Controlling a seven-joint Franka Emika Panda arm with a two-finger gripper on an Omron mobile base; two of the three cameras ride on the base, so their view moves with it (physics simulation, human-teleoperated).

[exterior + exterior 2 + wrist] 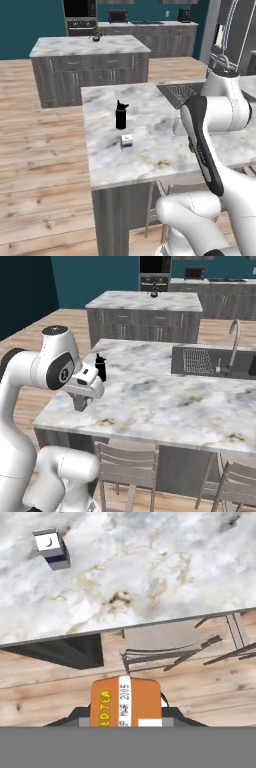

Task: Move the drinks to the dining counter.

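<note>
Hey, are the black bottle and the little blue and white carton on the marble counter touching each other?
Apart. The left base view shows bare marble between the black bottle and the carton nearer the counter's edge.

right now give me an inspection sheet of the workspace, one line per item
surface: dining counter, white-grey marble with brown veins, sink basin set in its far part
job's things: black bottle upright on the counter; blue-and-white carton in front of it, apart from it; orange drink container in the pincer, not yet over the marble in the hand view
clutter: nothing seen on the counter
grippers: pincer shut on the orange drink container
cables: nothing seen
surroundings: chairs under the counter's overhang, faucet by the sink, separate island behind, wood floor
</note>
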